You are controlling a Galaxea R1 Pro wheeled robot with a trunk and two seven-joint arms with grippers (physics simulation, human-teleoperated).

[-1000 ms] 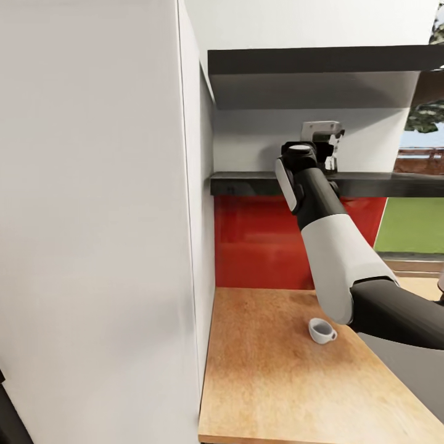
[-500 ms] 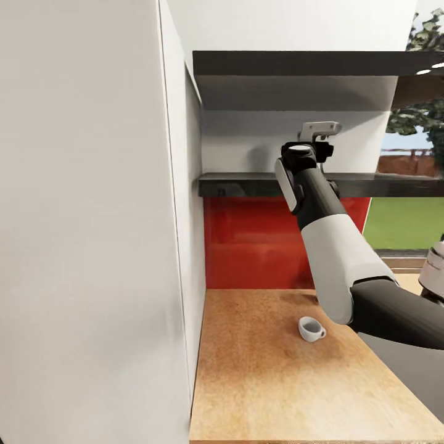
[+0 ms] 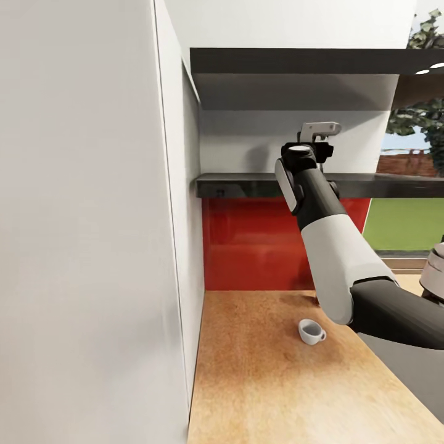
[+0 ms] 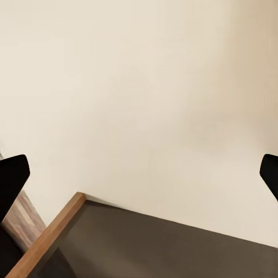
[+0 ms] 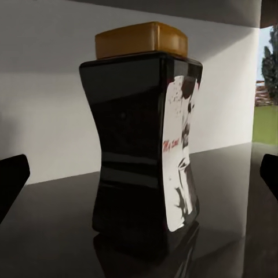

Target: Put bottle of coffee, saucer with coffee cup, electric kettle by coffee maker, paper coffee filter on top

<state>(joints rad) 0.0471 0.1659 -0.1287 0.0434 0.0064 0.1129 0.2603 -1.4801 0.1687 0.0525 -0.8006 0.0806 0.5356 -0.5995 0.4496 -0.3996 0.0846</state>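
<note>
The bottle of coffee [image 5: 145, 145], a dark waisted jar with a gold-yellow lid and a black-and-white label, stands upright on the black kitchen shelf [image 5: 231, 231]. My right gripper [image 5: 140, 176] is open, one fingertip on each side of the jar and well apart from it. From the head view, my right arm [image 3: 336, 246] reaches up to the kitchen shelf [image 3: 246, 183] and hides the jar. A white coffee cup [image 3: 311, 331] sits on the kitchen countertop [image 3: 259, 382] below. The left gripper [image 4: 139, 174] is open, facing a plain white surface.
A tall white cabinet side [image 3: 92, 216] stands close on the left of the countertop. Behind the counter is a red backsplash [image 3: 253, 240]. A second dark board [image 3: 296, 60] hangs above the shelf. A grey rounded object [image 3: 435, 271] shows at the right edge.
The whole head picture has shifted left, so the camera has turned a little right. My right hand now sits slightly farther along the shelf from its left end.
</note>
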